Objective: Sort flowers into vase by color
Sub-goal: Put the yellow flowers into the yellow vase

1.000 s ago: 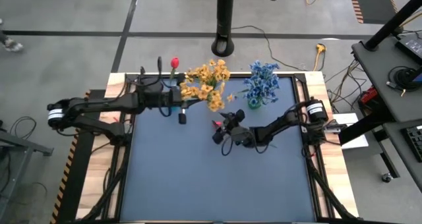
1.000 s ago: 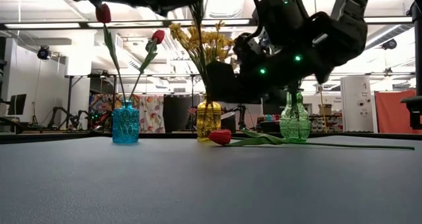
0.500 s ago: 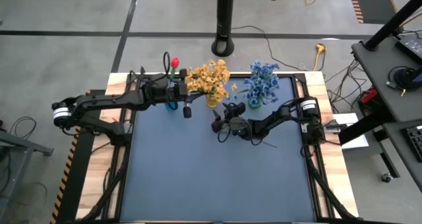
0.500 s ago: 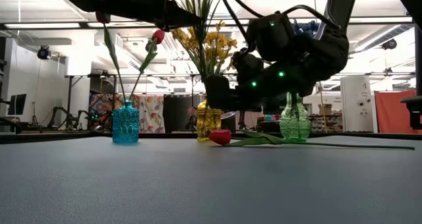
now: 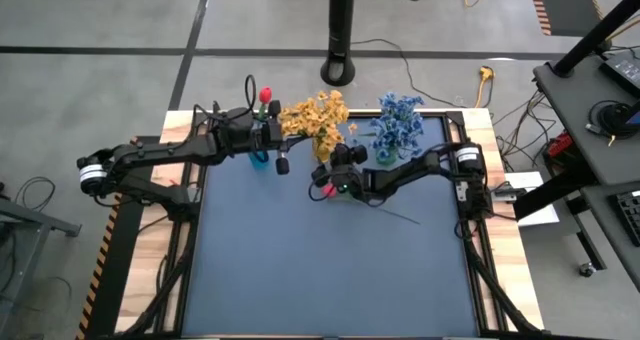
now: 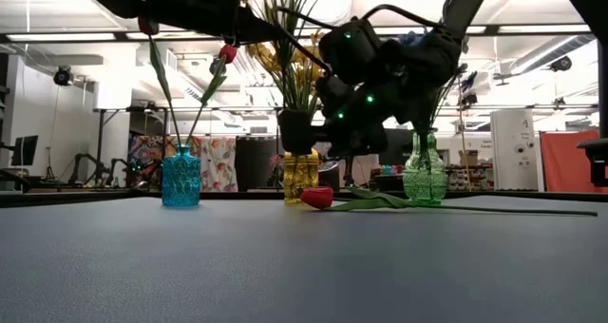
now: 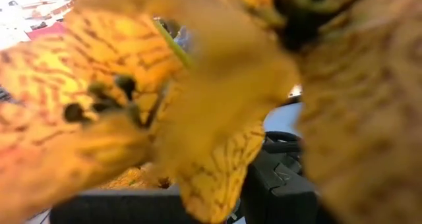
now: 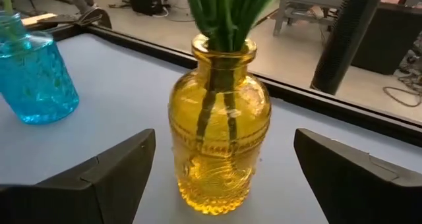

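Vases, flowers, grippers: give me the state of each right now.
Blue vase: upright, two red tulips in it.
Yellow vase: upright, green stems in it.
Green vase: upright, blue flowers in it.
Loose red tulip: lying flat on the table.
Right gripper: open, facing the yellow vase.
Left gripper: shut, beside the yellow flowers.

2 dark, slim jointed robot arms, each with a white band near its base. The right arm [image 6: 380, 71] shows small green lights and black cables.
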`<state>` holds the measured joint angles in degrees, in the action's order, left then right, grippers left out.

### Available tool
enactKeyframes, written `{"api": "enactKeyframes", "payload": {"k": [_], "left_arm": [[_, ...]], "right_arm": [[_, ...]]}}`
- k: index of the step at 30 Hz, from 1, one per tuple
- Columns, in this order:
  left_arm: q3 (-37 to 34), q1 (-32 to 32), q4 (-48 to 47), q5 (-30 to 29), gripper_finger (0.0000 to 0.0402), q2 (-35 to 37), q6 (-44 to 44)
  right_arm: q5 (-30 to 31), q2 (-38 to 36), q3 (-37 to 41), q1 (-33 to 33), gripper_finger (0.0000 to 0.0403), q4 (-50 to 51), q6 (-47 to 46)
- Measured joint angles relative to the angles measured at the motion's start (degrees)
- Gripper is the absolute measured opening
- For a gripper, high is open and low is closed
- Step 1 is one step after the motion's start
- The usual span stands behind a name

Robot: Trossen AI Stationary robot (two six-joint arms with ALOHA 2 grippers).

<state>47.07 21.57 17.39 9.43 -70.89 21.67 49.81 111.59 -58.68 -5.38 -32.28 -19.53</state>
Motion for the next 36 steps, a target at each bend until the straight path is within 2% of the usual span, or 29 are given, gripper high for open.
{"api": "enactKeyframes", "payload": {"k": [12, 16, 19, 23, 29, 32, 36], "left_arm": [[0.00, 0.01, -0.36, 0.13, 0.0002, -0.20, 0.09], [0.01, 0.01, -0.28, 0.13, 0.0002, -0.20, 0.08], [0.02, 0.01, -0.33, 0.14, 0.0002, -0.22, -0.25], [0.02, 0.01, -0.39, 0.14, 0.0002, -0.22, -0.28], [0.02, 0.02, -0.38, 0.15, 0.0002, -0.22, -0.30], [0.02, 0.03, -0.46, 0.15, 0.0002, -0.22, -0.58], [0.02, 0.02, -0.64, 0.15, 0.0002, -0.22, -0.87]], "right_arm": [[-1.15, 0.87, 5.29, -0.66, 0.0359, -12.62, 2.69], [-3.24, 7.20, 4.47, -0.66, 0.0359, -21.91, 6.30], [1.63, 12.20, 3.70, -0.25, 0.0358, -28.47, 9.41], [3.80, 17.34, 1.51, -0.29, 0.0358, -37.96, 11.71], [1.64, 20.89, -3.19, -1.36, 0.0358, -38.30, 14.11], [4.26, 21.20, -4.98, -1.43, 0.0358, -36.42, 13.66], [4.72, 21.22, -6.74, -1.92, 0.0358, -34.67, 14.01]]}}
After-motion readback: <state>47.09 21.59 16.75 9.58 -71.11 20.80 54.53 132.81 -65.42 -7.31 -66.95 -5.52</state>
